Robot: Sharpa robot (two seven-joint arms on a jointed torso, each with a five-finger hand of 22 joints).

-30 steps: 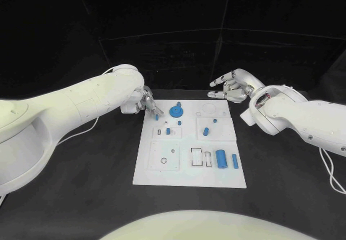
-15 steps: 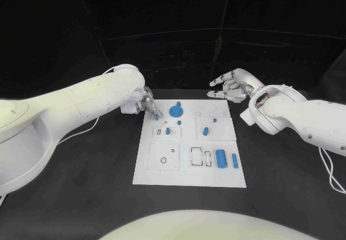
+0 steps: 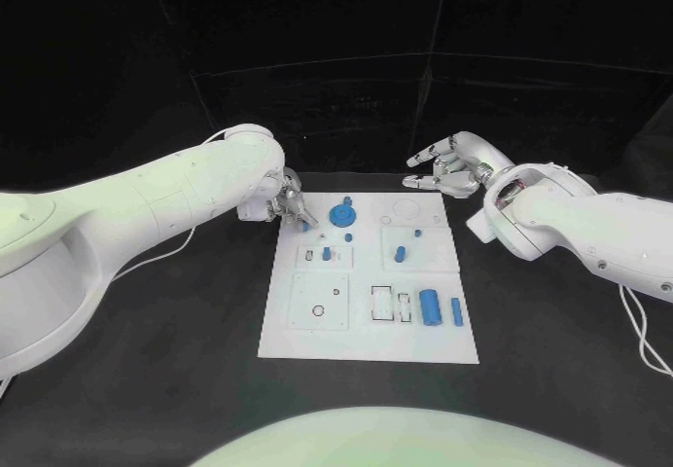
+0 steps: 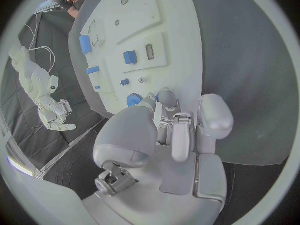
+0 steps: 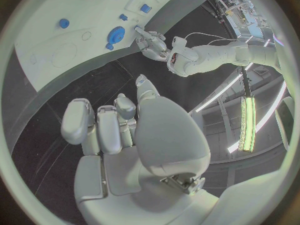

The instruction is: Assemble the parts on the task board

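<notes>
The board (image 3: 369, 321) lies flat in the middle of the tabletop (image 3: 168, 321), with blue parts scattered over it: a gear (image 3: 342, 213) at its 12 o'clock end, a small peg (image 3: 327, 254) just below that, an oblong piece (image 3: 399, 256) toward 2 o'clock, and a cylinder (image 3: 429, 307) with a thin bar (image 3: 456, 311) beside it at 4 o'clock.

The left hand (image 3: 291, 206) hovers at the board's 11 o'clock corner, fingers drawn close together and pointing down. It seems to pinch a small blue piece (image 3: 304, 227) at its tips, though I cannot tell for sure. The right hand (image 3: 446, 167) hangs off the board past its 1 o'clock corner, fingers loosely spread and holding nothing.

The main risk, as I judge it, is a misaligned insertion: if the left hand lowers its piece off-centre from its socket, the piece could tip, jam, or slip from such a light pinch. The fingers also sit near the gear and could knock it.

The head view gives the full layout and both arms. The left wrist view looks past the curled fingers (image 4: 167, 99) along the board, showing a blue tip just beyond them. The right wrist view shows its own open palm, plus the left hand across the board from the far side.
</notes>
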